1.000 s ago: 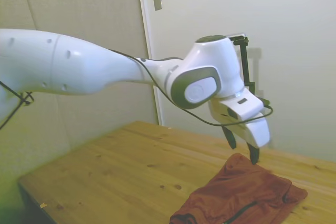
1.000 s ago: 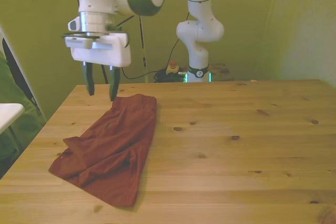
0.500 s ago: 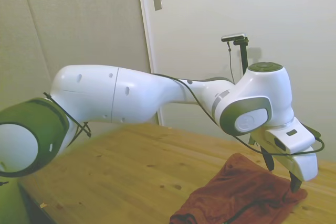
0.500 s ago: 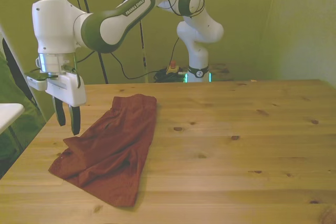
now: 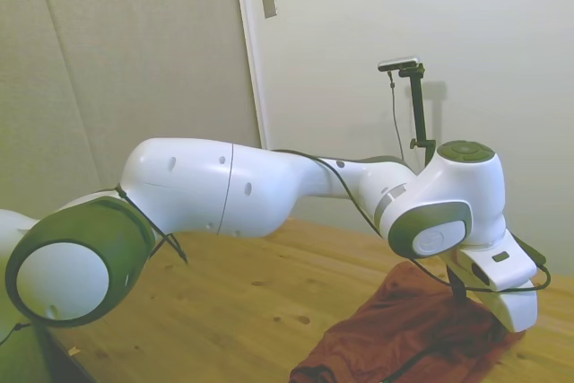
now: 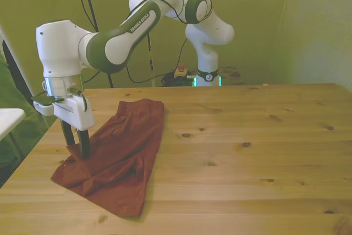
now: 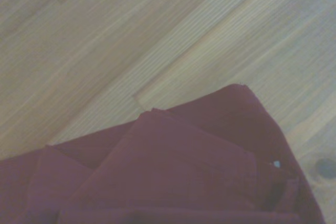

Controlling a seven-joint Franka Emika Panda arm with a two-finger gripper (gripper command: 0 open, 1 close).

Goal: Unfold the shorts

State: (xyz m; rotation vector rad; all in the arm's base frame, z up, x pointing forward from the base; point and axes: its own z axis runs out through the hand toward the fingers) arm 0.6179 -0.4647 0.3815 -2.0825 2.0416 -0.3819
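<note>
Jaws: wide open, fingers over a raised fold, not yet closed on it.
Gripper (image 6: 76,146): low at the front view's left, tips just above cloth.
Shorts (image 6: 118,155): rumpled, folded over, on the table (image 6: 247,158), left half of the front view.
Progress: nothing unfolded; pinching, lifting and spreading all remain.

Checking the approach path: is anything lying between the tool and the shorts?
Nothing: in the front view the tool is down at the shorts, at their edge on the front view's left.
</note>
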